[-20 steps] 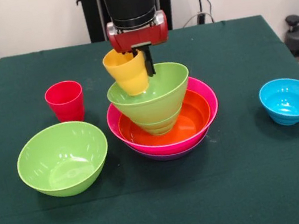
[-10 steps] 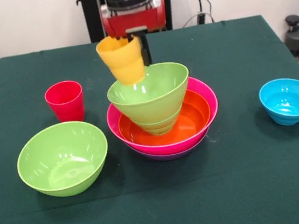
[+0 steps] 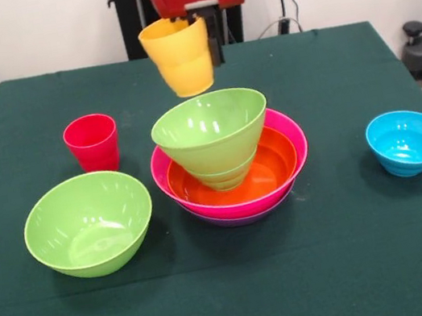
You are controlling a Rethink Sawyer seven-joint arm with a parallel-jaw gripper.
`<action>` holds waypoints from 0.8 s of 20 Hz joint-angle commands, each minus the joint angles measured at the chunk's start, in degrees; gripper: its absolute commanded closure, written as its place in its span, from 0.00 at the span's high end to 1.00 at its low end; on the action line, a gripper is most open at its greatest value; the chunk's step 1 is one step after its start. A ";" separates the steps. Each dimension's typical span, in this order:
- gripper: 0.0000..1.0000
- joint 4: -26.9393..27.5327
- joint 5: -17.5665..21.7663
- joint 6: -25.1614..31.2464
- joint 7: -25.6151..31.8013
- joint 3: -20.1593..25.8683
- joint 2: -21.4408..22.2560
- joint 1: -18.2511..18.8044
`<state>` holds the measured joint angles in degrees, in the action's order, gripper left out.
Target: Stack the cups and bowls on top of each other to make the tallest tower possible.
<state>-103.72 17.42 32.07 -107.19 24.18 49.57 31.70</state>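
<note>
Claw (image 3: 201, 33): clamped on rim of yellow cup (image 3: 179, 55), held tilted in air above stack, clear of it. Stack (image 3: 230, 161): green bowl (image 3: 213, 135) uppermost, orange, pink and purple bowls beneath. Red cup (image 3: 92, 143), second green bowl (image 3: 88, 224), blue bowl (image 3: 408, 141): separate on table (image 3: 360, 262).

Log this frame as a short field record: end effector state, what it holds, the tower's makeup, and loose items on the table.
end effector: shut on yellow cup, one finger inside the rim
held item: yellow cup, tilted, in the air above the tower, touching nothing below
tower: purple bowl lowest, then pink bowl, orange bowl, one green bowl on top
loose items: red cup, upright; large green bowl; blue bowl
table: dark green cloth
</note>
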 commanded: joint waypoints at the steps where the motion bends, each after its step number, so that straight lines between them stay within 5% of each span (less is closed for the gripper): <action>1: 0.00 0.61 -3.53 8.60 -4.53 -0.58 2.12 -2.35; 16: 0.00 -1.08 -3.06 5.31 -3.01 -2.11 1.17 -1.18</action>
<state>-103.72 14.41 33.70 -107.19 23.84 51.96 30.56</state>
